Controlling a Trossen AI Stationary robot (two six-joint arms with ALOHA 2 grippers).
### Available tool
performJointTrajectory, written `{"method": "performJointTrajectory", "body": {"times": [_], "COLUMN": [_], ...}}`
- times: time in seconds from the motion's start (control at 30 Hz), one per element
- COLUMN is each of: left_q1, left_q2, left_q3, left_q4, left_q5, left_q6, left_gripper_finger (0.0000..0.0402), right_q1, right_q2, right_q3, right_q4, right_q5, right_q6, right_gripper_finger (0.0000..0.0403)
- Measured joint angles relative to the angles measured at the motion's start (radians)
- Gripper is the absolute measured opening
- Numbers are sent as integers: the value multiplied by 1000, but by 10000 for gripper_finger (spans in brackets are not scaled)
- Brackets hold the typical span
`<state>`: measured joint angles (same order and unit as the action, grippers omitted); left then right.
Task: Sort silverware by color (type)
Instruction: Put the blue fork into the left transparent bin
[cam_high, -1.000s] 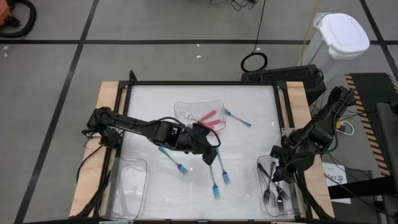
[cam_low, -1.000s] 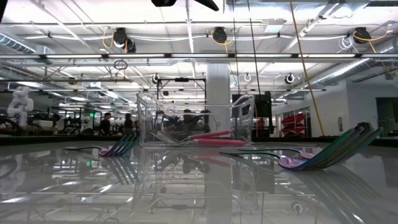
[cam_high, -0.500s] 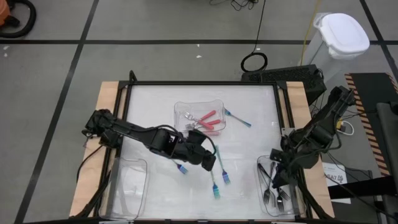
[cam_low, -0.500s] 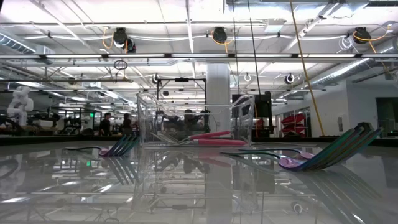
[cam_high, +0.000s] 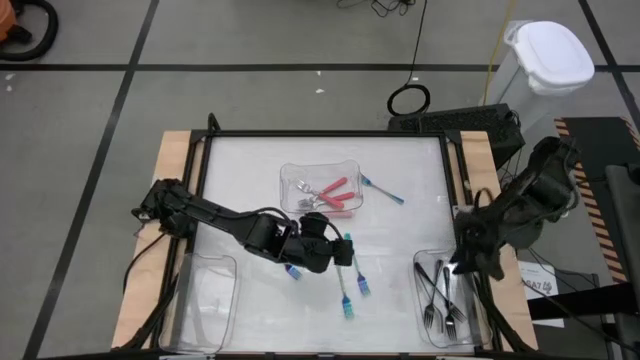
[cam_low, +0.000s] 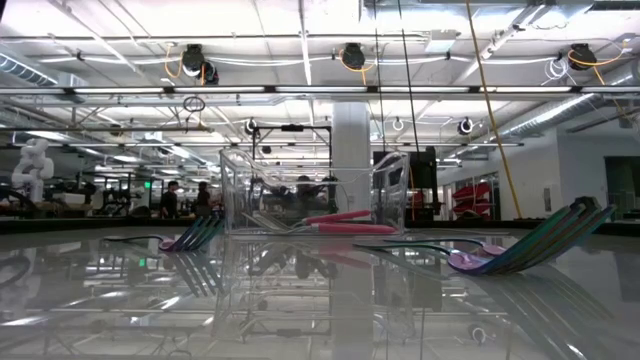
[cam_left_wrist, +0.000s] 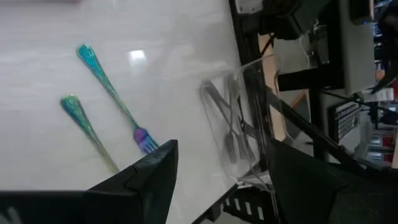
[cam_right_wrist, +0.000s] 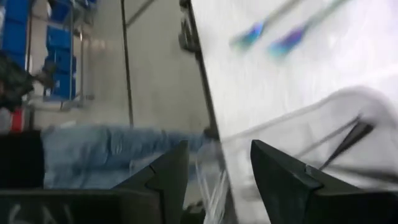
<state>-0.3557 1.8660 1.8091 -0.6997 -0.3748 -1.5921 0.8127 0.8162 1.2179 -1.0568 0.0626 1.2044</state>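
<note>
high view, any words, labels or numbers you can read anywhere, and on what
No text can be read in any view.
White label on the floor right of the table: print too small to read.
Silverware, trays and arms: no lettering shows.

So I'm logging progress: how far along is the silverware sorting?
Partly done. Grey utensils lie in the right tray, pink ones in the middle tray. Both grippers, left and right, are open and empty. Teal forks remain loose; the left tray holds nothing.
</note>
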Motion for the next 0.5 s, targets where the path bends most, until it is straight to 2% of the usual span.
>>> {"method": "performJointTrajectory", "body": {"times": [0.13, 0.27, 0.5], "left_q1": [-10, -31, -39], "left_q2": [19, 50, 106], "left_q3": [1, 0, 2], "left_q4": [17, -5, -43], "left_q5": [9, 2, 46], "left_q6": [-53, -112, -184], "left_gripper_finger": [242, 242, 242], "right_q1": [0, 0, 1], "right_q2": [0, 3, 24], "right_q3": [44, 47, 47], "right_q4": [-9, -15, -10], "right_q5": [67, 73, 67], "right_q6": [-81, -148, -127], "right_gripper_finger": [166, 166, 166]}}
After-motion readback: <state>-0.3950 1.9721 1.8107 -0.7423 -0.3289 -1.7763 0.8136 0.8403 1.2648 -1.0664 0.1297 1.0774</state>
